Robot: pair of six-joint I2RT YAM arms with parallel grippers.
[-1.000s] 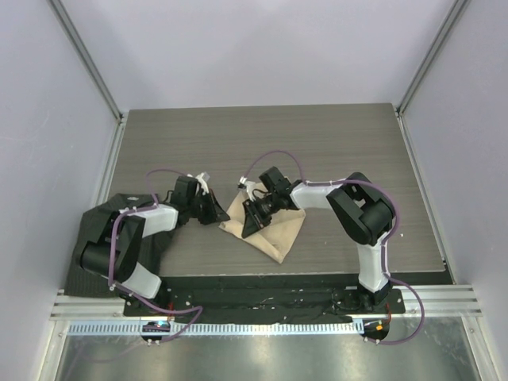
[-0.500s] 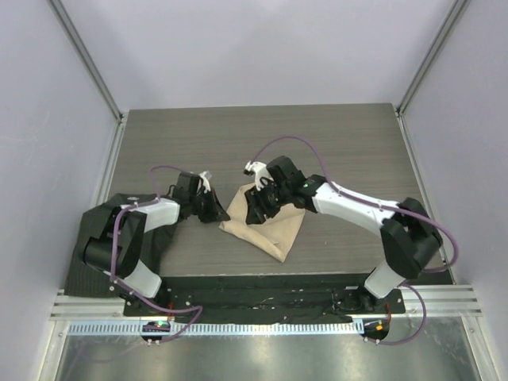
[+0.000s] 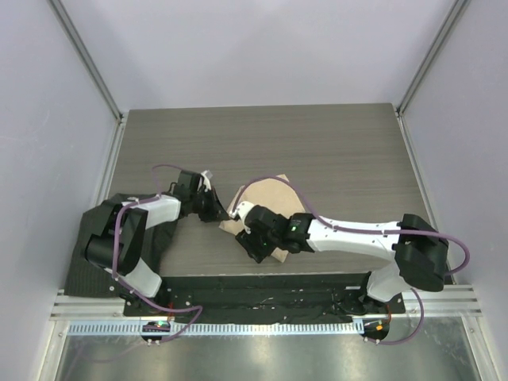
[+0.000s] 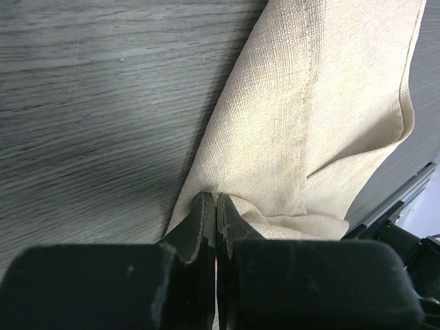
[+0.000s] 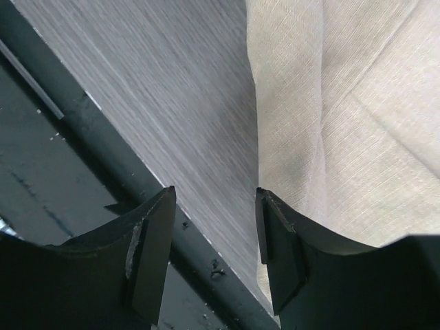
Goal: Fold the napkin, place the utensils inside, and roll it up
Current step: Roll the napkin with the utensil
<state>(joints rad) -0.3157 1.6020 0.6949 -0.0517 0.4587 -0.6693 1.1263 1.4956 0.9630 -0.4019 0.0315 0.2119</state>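
The left gripper point(image 4: 215, 201) is clamped on the left corner of the napkin point(image 4: 302, 117), which lies near-centre on the table point(image 3: 317, 143). The right gripper point(image 5: 214, 194) hangs open over its near edge, empty.

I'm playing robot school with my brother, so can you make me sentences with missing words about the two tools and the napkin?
The left tool is clamped ___ on the edge of the napkin.
The right tool has its jaws ___ and holds nothing.
The tool closer to the front edge of the table is the ___ one.
Missing words: shut, open, right.
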